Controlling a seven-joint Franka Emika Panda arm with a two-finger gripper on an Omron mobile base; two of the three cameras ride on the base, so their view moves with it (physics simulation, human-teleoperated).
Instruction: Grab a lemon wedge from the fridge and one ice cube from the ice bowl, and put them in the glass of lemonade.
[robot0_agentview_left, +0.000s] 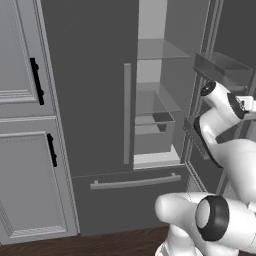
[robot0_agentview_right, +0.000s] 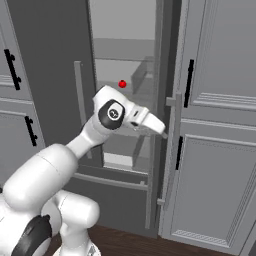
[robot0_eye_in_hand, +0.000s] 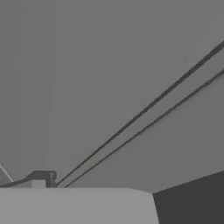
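A: Hunting for the lemon wedge: I cannot spot it on any shelf of the fridge (robot0_agentview_left: 95, 100), whose right door stands open. As a tiny, light, likely slick piece, I judge it wants a pinch across its flat sides.

B: And the claw?

A: Hidden past the door edge; its jaws read as spread wide, holding nothing that I can see.

B: Any difference between views?

A: Right base view shows a small red fruit (robot0_agentview_right: 122, 84) at twelve o'clock from the wrist (robot0_agentview_right: 114, 113); the left shows a door bin (robot0_agentview_left: 222, 69).
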